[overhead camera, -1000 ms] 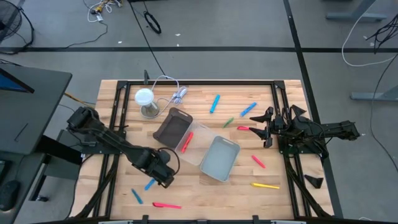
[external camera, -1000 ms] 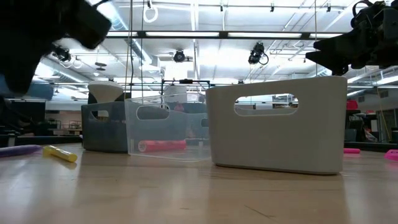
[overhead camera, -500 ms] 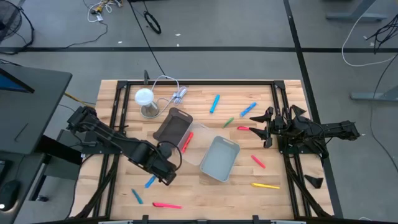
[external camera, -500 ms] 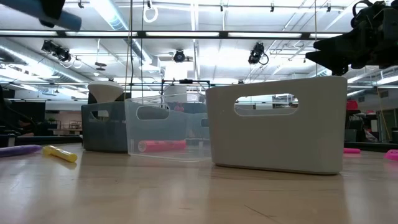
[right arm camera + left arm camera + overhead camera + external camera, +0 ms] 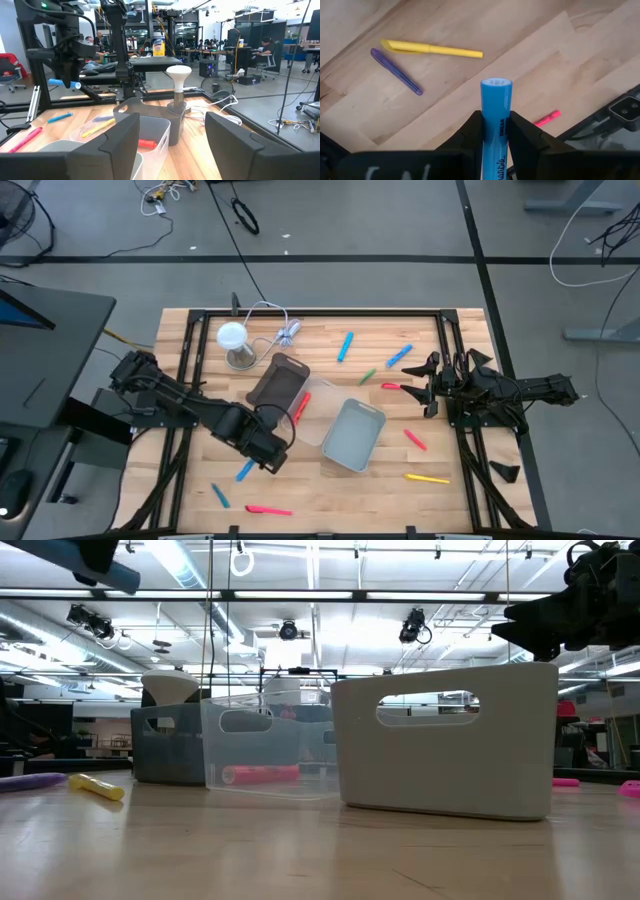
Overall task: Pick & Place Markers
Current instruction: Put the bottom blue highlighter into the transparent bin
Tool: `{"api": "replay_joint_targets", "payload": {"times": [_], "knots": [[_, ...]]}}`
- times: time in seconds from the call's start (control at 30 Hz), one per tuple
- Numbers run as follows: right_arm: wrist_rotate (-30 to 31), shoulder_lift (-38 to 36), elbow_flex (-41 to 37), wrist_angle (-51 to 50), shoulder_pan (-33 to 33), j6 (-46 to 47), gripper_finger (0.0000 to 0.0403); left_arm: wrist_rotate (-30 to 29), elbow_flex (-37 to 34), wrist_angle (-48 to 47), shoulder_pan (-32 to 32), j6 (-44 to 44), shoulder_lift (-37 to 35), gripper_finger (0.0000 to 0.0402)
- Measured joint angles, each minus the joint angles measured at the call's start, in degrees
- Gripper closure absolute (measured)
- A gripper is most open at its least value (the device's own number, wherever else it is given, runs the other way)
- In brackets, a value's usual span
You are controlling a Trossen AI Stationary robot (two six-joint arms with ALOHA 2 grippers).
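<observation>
One blue marker (image 5: 496, 125), a smooth plastic cylinder, is clamped in the left pincer (image 5: 496, 131) above the wood-grained bench (image 5: 470, 75), near the dark bin (image 5: 277, 386). A yellow marker (image 5: 432, 48) and a purple marker (image 5: 396, 71) lie below. The right pincer (image 5: 170, 140) is held apart beside the grey bin (image 5: 352, 436).

Left tool (image 5: 268, 452) beside the grey bin (image 5: 353, 435), scattered markers (image 5: 427, 478) across the wooden table (image 5: 420, 325).
</observation>
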Motion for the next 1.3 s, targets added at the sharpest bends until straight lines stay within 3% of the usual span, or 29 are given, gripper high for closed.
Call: {"api": "replay_joint_targets", "payload": {"times": [0.37,1.3], "knots": [[0.01,0.0,0.0,0.0,0.01,0.0,0.0174,2.12,2.69,0.07,8.61,7.05,4.63,0.033],[-0.01,0.0,0.01,0.0,0.01,0.0,0.0174,0.58,25.81,-4.55,26.12,21.95,21.46,0.033]]}}
